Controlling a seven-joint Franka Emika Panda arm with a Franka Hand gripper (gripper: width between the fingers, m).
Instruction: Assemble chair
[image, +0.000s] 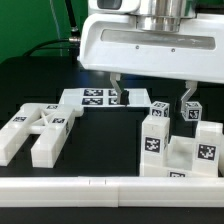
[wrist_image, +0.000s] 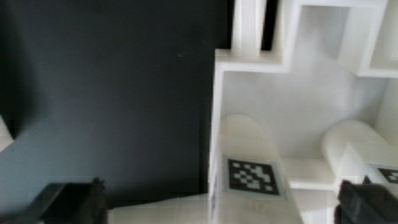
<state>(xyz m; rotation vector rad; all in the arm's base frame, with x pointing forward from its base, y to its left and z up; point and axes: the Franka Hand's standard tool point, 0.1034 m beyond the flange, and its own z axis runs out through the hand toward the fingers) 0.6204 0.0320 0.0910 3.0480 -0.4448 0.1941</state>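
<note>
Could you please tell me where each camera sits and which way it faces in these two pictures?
Exterior view: sits low, off the arm, just beyond the white rail. It looks across the black table at the chair parts, and shows the arm and both open fingers.
Wrist view: rides on the wrist and looks down onto chair parts and table. Only the dark tips of the fingers show.
Shared: fingers, table and tagged chair parts. I cannot tell which part matches which.

The setting is a robotics lab: a black bench (image: 30, 90) carries a tag-covered marker board (image: 95, 98) at frame center and tagged white chair parts (image: 35, 130), with a robot arm (image: 150, 40) filling the upper right.
</note>
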